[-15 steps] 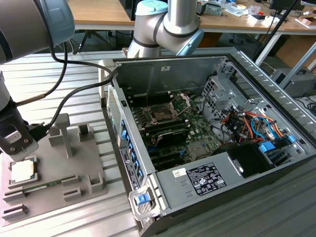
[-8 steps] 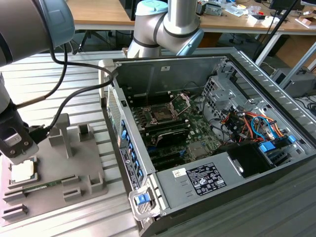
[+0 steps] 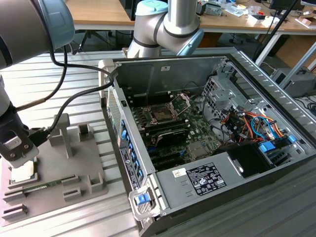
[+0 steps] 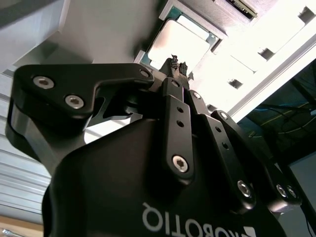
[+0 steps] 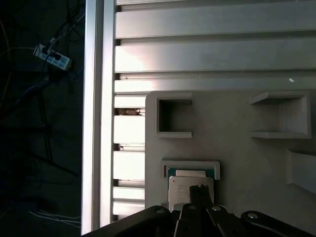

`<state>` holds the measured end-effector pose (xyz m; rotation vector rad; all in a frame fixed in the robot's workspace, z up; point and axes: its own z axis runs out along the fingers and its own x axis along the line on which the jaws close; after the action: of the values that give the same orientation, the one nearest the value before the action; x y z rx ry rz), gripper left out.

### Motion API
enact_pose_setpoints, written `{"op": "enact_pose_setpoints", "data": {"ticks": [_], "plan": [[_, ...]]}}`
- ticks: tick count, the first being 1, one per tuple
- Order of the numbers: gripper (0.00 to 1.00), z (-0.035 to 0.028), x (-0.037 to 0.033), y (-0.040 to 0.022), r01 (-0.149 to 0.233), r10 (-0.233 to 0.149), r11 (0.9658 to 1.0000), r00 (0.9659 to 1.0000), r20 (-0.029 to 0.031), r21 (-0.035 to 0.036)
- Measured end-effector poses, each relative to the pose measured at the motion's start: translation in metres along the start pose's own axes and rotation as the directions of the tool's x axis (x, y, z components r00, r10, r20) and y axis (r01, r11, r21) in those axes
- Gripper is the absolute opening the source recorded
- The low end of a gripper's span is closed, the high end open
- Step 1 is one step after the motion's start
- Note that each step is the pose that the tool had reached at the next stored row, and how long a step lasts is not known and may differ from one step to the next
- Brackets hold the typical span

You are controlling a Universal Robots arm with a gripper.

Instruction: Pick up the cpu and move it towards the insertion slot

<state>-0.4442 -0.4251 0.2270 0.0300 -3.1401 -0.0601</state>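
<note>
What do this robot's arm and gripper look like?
The arm is built from silver-grey tubes with pale blue caps at the joints, and a black cable runs beside it. The gripper is black, with jointed fingers, silver screws and white lettering.

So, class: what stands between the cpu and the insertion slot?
In the exterior view, the grey holder's upright posts and the computer case's wall lie between the cpu and the insertion slot.
</note>
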Motion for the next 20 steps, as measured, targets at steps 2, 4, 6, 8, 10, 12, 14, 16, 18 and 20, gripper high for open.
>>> {"op": "enact_pose_setpoints", "data": {"ticks": [2, 4, 6, 8, 10, 12, 14, 16, 18, 20], "plan": [[0.11, 0.0001, 0.0, -0.0009, 0.0, 0.0, 1.0, 1.0, -0.0001, 0.0001], [0.11, 0.0002, 0.0, -0.0019, 0.0, 0.0, 1.0, 1.0, -0.0001, 0.0001], [0.11, 0.0004, 0.0001, -0.0027, 0.0, 0.0, 1.0, 1.0, -0.0001, 0.0001], [0.11, 0.0005, 0.0002, -0.0036, 0.0, 0.0, 1.0, 1.0, -0.0001, 0.0001], [0.11, 0.0008, 0.0002, -0.0048, 0.0, 0.0, 1.0, 1.0, 0.0, 0.0001], [0.11, 0.0009, 0.0002, -0.0059, 0.0, 0.0, 1.0, 1.0, -0.0001, 0.0001], [0.11, 0.0012, 0.0002, -0.0072, 0.0, 0.0, 1.0, 1.0, 0.0, 0.0], [0.11, 0.0013, 0.0003, -0.0088, 0.0, 0.0, 1.0, 1.0, -0.0001, 0.0002], [0.11, 0.0014, 0.0003, -0.0097, 0.0, 0.0, 1.0, 1.0, -0.0001, 0.0002], [0.11, 0.0017, 0.0004, -0.0112, 0.0, 0.0, 1.0, 1.0, 0.0, 0.0002]]}}
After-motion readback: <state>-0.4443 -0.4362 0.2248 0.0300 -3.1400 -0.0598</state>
